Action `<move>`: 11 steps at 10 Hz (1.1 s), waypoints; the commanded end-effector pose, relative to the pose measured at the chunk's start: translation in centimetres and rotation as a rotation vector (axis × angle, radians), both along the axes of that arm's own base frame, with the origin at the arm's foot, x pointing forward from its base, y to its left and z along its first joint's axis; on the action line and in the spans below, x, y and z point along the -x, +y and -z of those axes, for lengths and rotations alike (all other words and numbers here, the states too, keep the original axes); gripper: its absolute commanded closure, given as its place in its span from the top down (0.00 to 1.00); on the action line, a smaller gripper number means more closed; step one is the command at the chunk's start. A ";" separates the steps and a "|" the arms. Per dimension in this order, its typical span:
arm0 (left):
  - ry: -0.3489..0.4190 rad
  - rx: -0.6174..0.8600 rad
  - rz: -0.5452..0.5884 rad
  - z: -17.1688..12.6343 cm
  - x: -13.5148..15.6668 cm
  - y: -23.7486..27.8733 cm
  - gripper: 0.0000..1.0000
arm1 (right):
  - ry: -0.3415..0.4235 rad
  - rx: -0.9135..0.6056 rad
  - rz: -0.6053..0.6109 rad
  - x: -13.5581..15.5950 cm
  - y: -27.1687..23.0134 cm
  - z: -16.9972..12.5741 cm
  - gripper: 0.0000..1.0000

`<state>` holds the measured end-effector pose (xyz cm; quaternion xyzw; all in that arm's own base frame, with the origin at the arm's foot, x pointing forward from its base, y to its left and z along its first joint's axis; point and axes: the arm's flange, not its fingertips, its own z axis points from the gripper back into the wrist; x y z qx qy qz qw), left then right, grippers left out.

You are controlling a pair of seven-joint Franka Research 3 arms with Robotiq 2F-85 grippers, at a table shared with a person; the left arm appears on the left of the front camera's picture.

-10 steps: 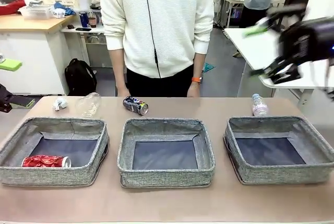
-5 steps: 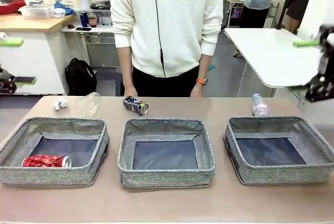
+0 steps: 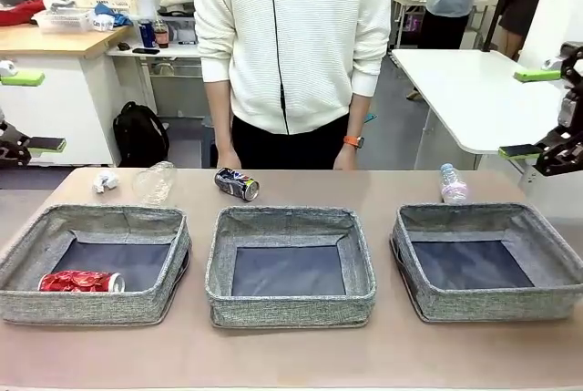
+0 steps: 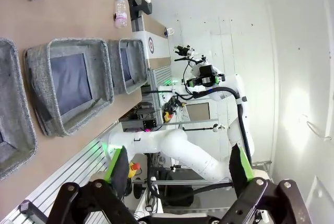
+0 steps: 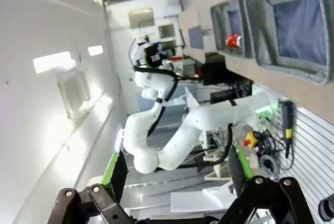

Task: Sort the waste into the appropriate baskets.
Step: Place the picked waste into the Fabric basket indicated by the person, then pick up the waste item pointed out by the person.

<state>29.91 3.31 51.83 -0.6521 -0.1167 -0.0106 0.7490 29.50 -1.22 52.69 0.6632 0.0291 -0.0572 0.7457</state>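
Left end effector [image 3: 29, 110] and right end effector [image 3: 533, 113] hang beside the worktop [image 3: 291, 354], fingers apart, empty. Red can [image 3: 80, 281] sits in the left basket [image 3: 137, 304]; I'd straddle the blue can [image 3: 237, 184] across its body next. Front view picks out the paper wad [image 3: 106, 181]; right wrist view takes in the left arm [image 5: 156, 145] instead.

Red can [image 3: 80, 281] in left basket [image 3: 91, 305]; blue can [image 3: 237, 184], clear bottle [image 3: 156, 182], paper wad [image 3: 106, 181], pink-labelled bottle [image 3: 453, 184] on table [image 3: 291, 354] beyond.
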 end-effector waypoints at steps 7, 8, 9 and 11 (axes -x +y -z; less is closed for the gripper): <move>0.003 -0.001 0.014 0.0 0.2 0.0 1.00 | 0.022 -0.014 0.002 0.1 0.3 -0.5 1.00; 0.003 -0.001 0.014 0.0 0.2 0.0 1.00 | 0.022 -0.014 0.002 0.1 0.3 -0.5 1.00; 0.003 -0.001 0.014 0.0 0.2 0.0 1.00 | 0.022 -0.014 0.002 0.1 0.3 -0.5 1.00; 0.003 -0.001 0.014 0.0 0.2 0.0 1.00 | 0.022 -0.014 0.002 0.1 0.3 -0.5 1.00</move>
